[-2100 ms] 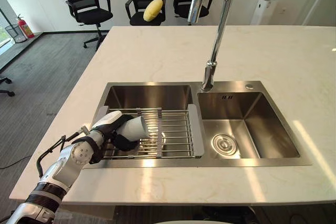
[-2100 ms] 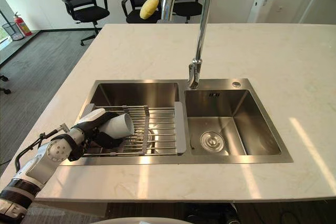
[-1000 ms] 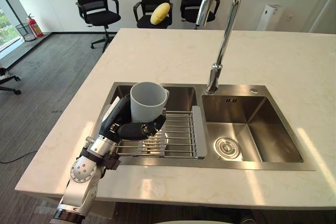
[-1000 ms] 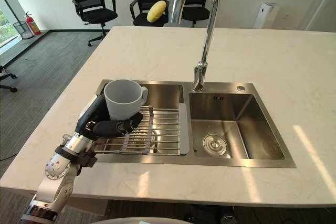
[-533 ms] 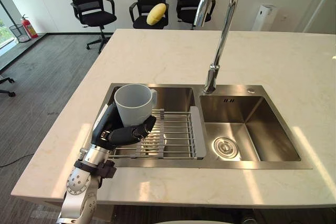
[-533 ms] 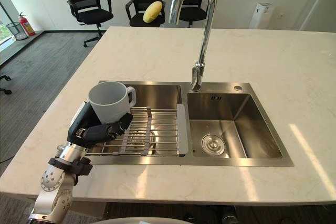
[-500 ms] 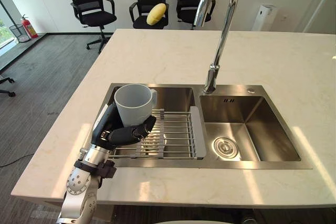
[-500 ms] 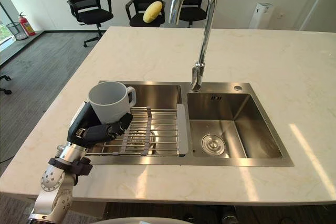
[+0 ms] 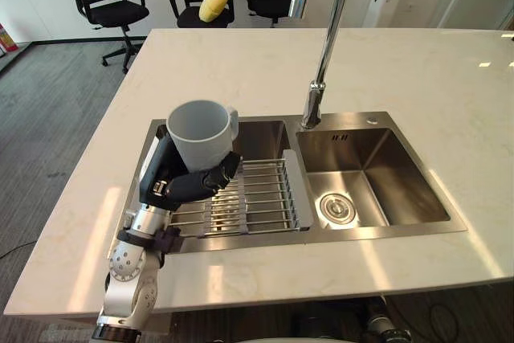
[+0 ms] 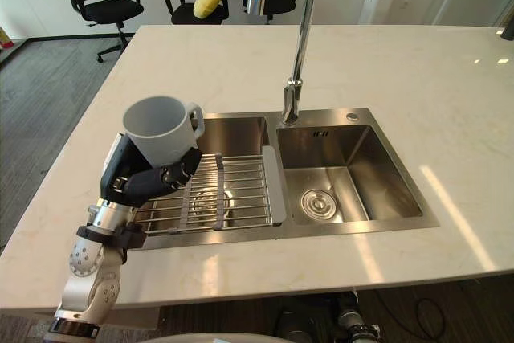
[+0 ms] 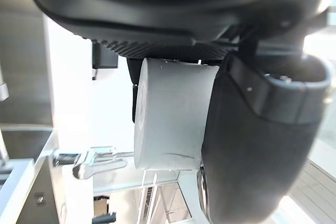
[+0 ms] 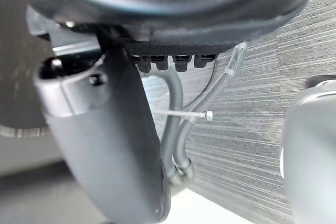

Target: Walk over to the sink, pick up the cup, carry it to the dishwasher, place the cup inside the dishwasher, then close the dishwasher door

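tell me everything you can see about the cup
The cup is a plain pale grey mug, ceramic-looking, with one loop handle on its right. It is upright, mouth up, apparently empty, held up over the wire rack end of the sink. The left hand has its fingers curled round its lower body.

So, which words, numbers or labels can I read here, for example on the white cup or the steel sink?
None can be read.
On the white ceramic cup, held in the dark left hand: no print visible.
On the stainless steel sink: a small dark mark on the right basin's back wall, too small to read.
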